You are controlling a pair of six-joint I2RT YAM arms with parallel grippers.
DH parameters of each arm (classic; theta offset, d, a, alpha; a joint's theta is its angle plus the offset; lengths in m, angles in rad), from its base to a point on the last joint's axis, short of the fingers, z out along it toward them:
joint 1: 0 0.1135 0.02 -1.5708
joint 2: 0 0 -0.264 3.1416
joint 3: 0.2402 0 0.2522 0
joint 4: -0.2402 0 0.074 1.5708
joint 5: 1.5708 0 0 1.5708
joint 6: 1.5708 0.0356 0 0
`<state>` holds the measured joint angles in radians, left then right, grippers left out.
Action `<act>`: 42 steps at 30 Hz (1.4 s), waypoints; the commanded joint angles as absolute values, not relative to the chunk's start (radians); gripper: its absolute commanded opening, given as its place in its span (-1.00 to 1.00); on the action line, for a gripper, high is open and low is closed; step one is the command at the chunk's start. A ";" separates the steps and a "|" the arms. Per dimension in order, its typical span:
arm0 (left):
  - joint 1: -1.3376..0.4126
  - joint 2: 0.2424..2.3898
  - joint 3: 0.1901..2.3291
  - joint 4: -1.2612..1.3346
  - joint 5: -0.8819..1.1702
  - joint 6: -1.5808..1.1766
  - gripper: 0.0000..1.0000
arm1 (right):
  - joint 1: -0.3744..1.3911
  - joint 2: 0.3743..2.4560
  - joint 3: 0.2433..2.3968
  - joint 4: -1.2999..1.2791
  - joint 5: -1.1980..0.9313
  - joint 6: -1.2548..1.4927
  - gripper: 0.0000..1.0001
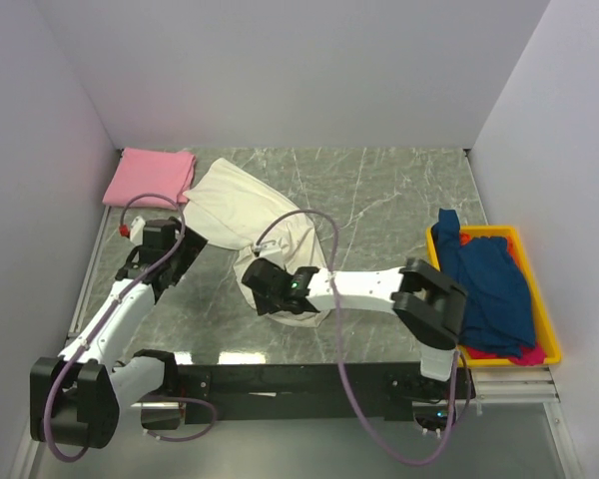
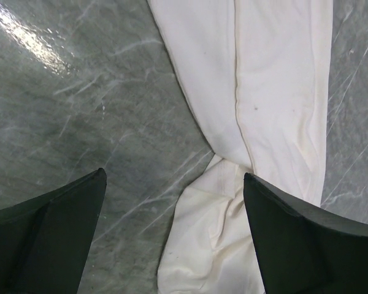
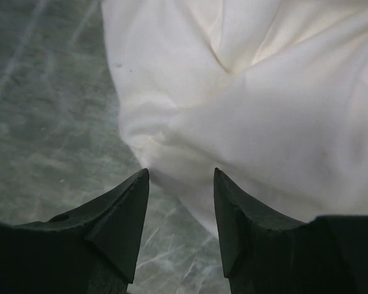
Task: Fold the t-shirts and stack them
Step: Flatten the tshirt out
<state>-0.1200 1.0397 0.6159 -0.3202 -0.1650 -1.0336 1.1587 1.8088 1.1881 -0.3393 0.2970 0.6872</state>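
A cream-white t-shirt lies loosely bunched on the marble table, running from the back left toward the middle. My left gripper is open wide just above its left edge. In the left wrist view the shirt's sleeve lies between the fingers, untouched by them. My right gripper is open at the shirt's near end. In the right wrist view the bunched hem sits just ahead of the fingertips, not gripped. A folded pink t-shirt lies at the back left corner.
A yellow bin stands at the right edge, holding a dark blue shirt over a magenta one. White walls close in the left, back and right sides. Purple cables loop over both arms.
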 commanded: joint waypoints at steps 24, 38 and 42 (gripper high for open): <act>-0.081 1.063 0.557 -0.213 -0.072 -1.052 0.67 | 0.685 1.224 0.908 -0.548 0.476 0.763 -1.00; -0.130 1.320 0.852 -0.253 -0.267 -1.114 0.57 | 0.333 1.564 1.233 -0.456 0.380 0.638 -1.00; -0.117 1.515 1.076 -0.339 -0.391 -1.098 0.52 | 0.255 1.634 1.295 -0.480 0.376 0.626 -1.00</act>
